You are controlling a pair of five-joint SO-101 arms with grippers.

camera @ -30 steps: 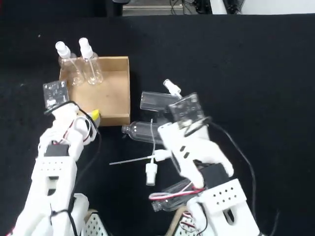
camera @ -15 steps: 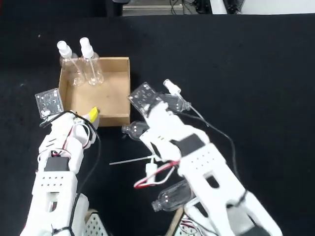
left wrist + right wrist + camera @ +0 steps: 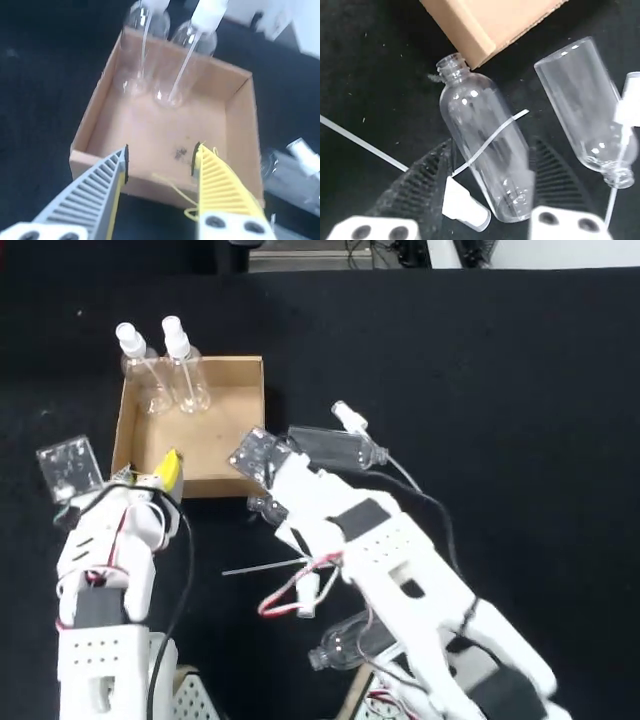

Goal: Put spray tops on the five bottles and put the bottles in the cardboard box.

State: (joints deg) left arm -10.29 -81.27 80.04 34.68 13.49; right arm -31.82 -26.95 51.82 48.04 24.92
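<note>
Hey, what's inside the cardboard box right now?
Two spray-topped bottles stand upright against the far wall of the cardboard box; the visible floor is otherwise bare. The left gripper covers its near corner in the high view.

Both arms are white plastic, built in blocky segments. The left arm trails a black cable with thin red and white wires, and its near segment has a grid of small holes. The right arm has black motor blocks set in and a red-and-white cable bundle looping off its side. Each wrist wears a small square board — flat. The left gripper pairs a yellow ribbed finger with a grey one. The right gripper has black ribbed fingers on white bases with dark screw holes.
</note>
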